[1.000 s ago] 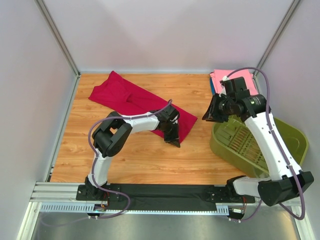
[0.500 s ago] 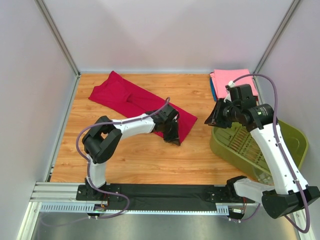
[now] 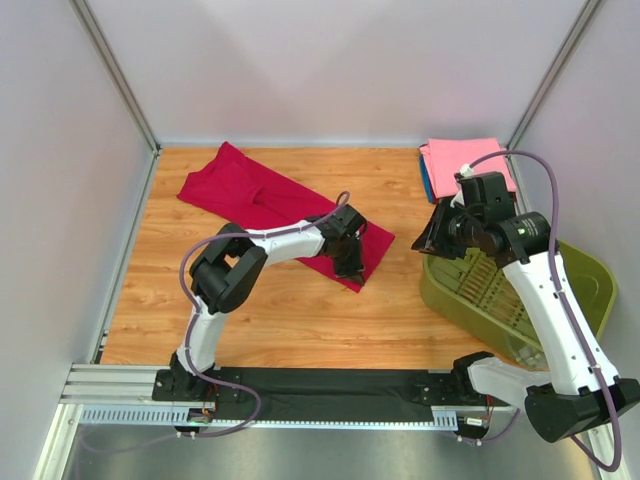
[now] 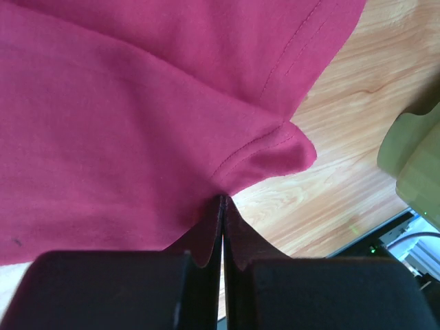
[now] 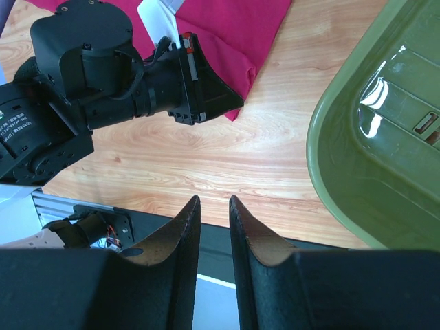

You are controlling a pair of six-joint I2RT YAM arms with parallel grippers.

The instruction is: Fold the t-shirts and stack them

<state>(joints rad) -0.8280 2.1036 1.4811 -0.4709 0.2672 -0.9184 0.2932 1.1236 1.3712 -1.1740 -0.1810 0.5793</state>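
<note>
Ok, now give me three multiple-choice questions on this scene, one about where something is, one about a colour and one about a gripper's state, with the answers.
1. Where on the table is the green basket?
A. right side
B. far left corner
C. centre

2. What colour is the folded shirt on top in the far right corner?
A. black
B. pink
C. white

3. What is the left gripper doing?
A. hanging wide open in the air
B. resting shut on bare wood
C. pinching the edge of the red shirt

Answers:
1 A, the overhead view shows the basket by the right wall under the right arm.
2 B, the top layer there is plainly pink.
3 C, the left wrist view shows the fingers pressed together with red cloth between them.
</note>
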